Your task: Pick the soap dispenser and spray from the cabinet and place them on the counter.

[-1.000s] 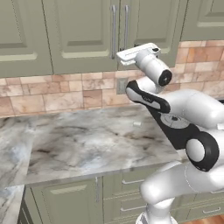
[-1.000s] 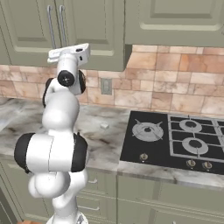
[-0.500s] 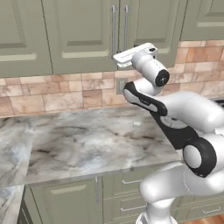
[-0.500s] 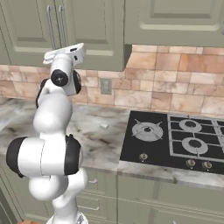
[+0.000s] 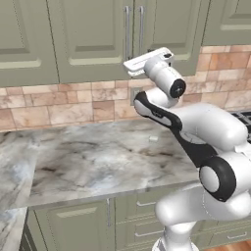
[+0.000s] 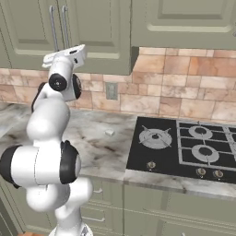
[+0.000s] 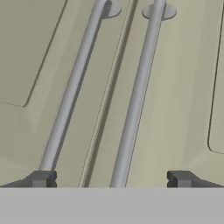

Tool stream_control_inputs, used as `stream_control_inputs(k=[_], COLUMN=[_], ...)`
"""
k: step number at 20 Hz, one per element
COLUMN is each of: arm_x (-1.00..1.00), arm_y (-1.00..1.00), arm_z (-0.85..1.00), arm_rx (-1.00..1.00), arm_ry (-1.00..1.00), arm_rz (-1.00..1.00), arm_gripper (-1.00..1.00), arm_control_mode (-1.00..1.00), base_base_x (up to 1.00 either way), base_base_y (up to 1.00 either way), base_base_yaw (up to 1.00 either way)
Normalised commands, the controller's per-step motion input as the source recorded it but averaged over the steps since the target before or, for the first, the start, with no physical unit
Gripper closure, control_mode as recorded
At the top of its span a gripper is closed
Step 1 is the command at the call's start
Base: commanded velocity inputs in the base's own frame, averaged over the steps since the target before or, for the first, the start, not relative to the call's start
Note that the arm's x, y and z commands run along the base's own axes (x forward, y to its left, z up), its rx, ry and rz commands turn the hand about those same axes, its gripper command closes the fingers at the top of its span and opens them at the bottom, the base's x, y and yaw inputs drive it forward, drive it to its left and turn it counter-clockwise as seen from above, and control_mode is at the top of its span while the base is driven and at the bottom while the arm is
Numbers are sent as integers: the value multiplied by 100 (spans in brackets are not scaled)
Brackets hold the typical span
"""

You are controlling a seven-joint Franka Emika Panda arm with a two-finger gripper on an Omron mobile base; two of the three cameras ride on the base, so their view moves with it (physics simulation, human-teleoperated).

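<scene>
Two closed doors of the cabinet (image 5: 98,39) face you in the left base view, their two bar handles (image 5: 134,29) side by side at the seam. Your arm's hand is raised just below those handles, close to the door fronts, above the marble bench (image 5: 93,162), which carries one small pale scrap (image 5: 153,138).

From the right base view you see the hand up against the lower edge of the cabinet (image 6: 106,32), under the handles (image 6: 59,27); the bench (image 6: 99,138) runs right to the black stovetop (image 6: 184,147), and a wall socket (image 6: 111,91) sits in the tiled backsplash.

Your hand view looks straight at the shut doors (image 7: 183,87): both handles (image 7: 135,92) run up the frame, and the jaws (image 7: 110,178) stand spread wide, holding nothing, one fingertip (image 7: 41,178) at the foot of the left bar. The soap dispenser and spray can't be seen with the doors shut
</scene>
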Motion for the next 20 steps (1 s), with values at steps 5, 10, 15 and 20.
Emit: stream_control_inputs(k=[5, 10, 15, 20], arm_x=[36, 58, 64, 14], arm_y=[14, 12, 25, 4], arm_z=[0, -2, -8, -1], arm_rx=[-4, -3, -6, -1], arm_ry=[0, 4, 8, 2], arm_rz=[-11, -12, -9, -2], arm_gripper=[-100, -100, 100, 100], arm_control_mode=[-100, -100, -100, -100], base_base_x=[0, 0, 0, 0], base_base_y=[0, 0, 0, 0], base_base_yaw=[0, 0, 0, 0])
